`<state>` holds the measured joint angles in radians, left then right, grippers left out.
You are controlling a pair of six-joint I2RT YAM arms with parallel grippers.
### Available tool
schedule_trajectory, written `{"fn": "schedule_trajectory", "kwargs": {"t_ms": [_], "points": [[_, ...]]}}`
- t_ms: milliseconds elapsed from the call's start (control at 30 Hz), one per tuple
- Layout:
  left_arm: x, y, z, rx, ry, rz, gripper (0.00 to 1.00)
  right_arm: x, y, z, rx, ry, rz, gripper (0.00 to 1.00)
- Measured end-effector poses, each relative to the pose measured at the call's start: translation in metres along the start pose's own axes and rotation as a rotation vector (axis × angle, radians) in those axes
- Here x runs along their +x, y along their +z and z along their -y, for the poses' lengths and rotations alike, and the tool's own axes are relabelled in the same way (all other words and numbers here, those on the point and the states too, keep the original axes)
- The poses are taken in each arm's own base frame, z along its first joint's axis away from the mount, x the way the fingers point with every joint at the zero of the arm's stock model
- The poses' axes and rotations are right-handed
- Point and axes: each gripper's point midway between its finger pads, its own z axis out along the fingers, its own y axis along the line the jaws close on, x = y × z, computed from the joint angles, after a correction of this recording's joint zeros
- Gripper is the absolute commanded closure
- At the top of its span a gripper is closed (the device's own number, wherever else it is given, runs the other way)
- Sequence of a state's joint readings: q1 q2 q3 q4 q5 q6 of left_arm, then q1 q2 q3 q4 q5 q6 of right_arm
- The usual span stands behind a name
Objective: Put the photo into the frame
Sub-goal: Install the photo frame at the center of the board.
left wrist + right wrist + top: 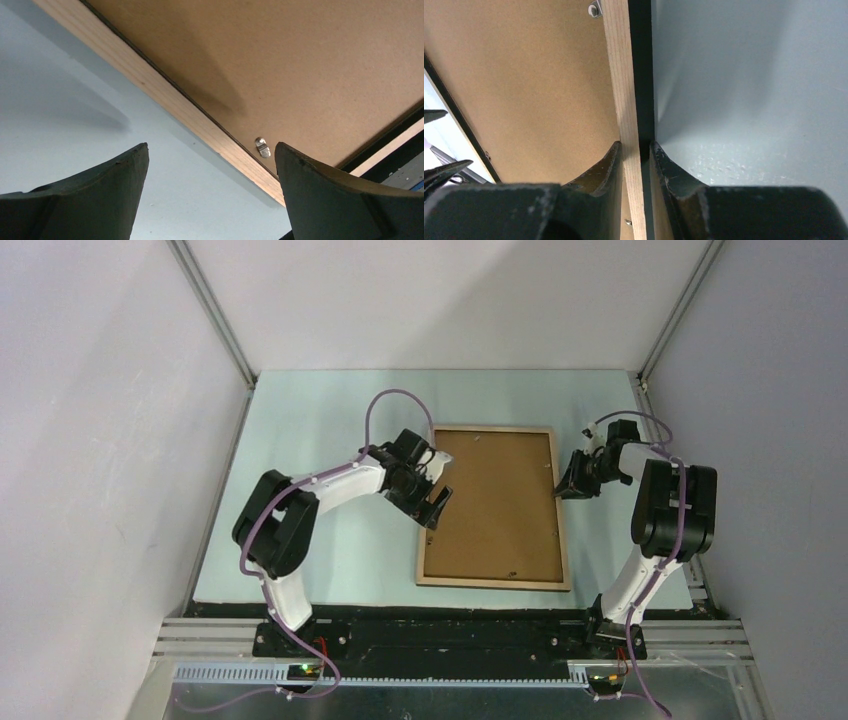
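Hardboard takes up the middle of my overhead view. The frame (495,583) lies back side up at the centre of the pale tabletop (330,440), long sides running toward the top of the picture. The brown backing panel (495,505) sits inside its light-wood rim.

My left gripper (437,485) hangs over the upper part of the frame's left rim. Its fingers (100,195) are spread wide and hold nothing. On the left wrist camera they stand in the lower left and lower right corners, and the wooden rim runs diagonally between them. A small metal turn clip (262,147) lies on the panel just beside the rim, close to the finger at lower right. I cannot tell whether either fingertip touches the frame.

My right gripper (568,483) is at the upper part of the frame's right rim, clamped on it. On the right wrist camera one finger (606,167) presses the rim from the panel side, and the other presses from the black outer edge. The thin wooden strip runs straight up the picture between them. Another clip (594,9) shows at the top edge. I cannot tell whether that side is raised off the tabletop.
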<state>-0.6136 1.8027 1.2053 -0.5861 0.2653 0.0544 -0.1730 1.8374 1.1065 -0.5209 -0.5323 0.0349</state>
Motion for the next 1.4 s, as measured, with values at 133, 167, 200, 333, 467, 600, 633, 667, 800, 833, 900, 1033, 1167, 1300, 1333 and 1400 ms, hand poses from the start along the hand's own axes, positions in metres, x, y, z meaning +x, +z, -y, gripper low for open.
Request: {"fn": "schedule_trajectory", "kwargs": {"t_ms": [133, 167, 200, 333, 467, 600, 633, 667, 800, 833, 900, 1033, 1167, 1300, 1333, 1400], "points": [[0.008, 0.004, 0.011, 0.014, 0.024, -0.023, 0.02, -0.002, -0.001, 0.002, 0.001, 0.002, 0.006, 1.00], [0.010, 0.005, 0.013, 0.016, 0.027, -0.030, 0.02, -0.002, -0.001, 0.002, 0.000, 0.002, 0.007, 1.00], [0.013, 0.006, 0.015, 0.019, 0.031, -0.038, 0.04, -0.002, -0.001, 0.002, 0.000, 0.002, 0.007, 1.00], [0.015, 0.009, 0.025, 0.024, 0.056, -0.049, 0.10, -0.002, -0.001, 0.002, -0.003, 0.004, 0.008, 1.00], [0.017, 0.011, 0.032, 0.021, 0.083, -0.058, 0.17, -0.003, -0.002, 0.004, -0.005, 0.010, 0.013, 1.00], [0.021, 0.016, 0.033, 0.016, 0.094, -0.076, 0.23, -0.005, -0.004, 0.007, -0.004, 0.018, 0.020, 1.00], [0.022, 0.017, 0.033, 0.012, 0.094, -0.080, 0.24, -0.005, -0.004, 0.008, -0.003, 0.019, 0.021, 1.00], [0.023, 0.018, 0.031, 0.007, 0.096, -0.084, 0.25, -0.005, -0.004, 0.008, -0.003, 0.020, 0.022, 1.00], [0.023, 0.019, 0.029, -0.005, 0.096, -0.084, 0.26, -0.005, -0.004, 0.008, -0.004, 0.020, 0.023, 1.00], [0.023, 0.019, 0.028, -0.008, 0.096, -0.085, 0.26, -0.005, -0.004, 0.008, -0.004, 0.020, 0.023, 1.00], [0.022, 0.019, 0.028, -0.010, 0.096, -0.086, 0.26, -0.005, -0.004, 0.008, -0.004, 0.020, 0.023, 1.00], [0.015, 0.022, 0.027, -0.016, 0.097, -0.080, 0.25, -0.005, -0.004, 0.008, -0.007, 0.020, 0.021, 1.00], [0.012, 0.024, 0.025, -0.024, 0.099, -0.076, 0.29, -0.005, -0.004, 0.007, -0.009, 0.018, 0.021, 1.00], [0.012, 0.024, 0.025, -0.027, 0.098, -0.075, 0.35, -0.005, -0.004, 0.007, -0.010, 0.017, 0.021, 1.00], [0.012, 0.024, 0.025, -0.026, 0.098, -0.075, 0.36, -0.005, -0.004, 0.007, -0.010, 0.017, 0.021, 1.00], [0.012, 0.024, 0.025, -0.026, 0.096, -0.076, 0.38, -0.005, -0.004, 0.007, -0.010, 0.017, 0.021, 1.00]]}}
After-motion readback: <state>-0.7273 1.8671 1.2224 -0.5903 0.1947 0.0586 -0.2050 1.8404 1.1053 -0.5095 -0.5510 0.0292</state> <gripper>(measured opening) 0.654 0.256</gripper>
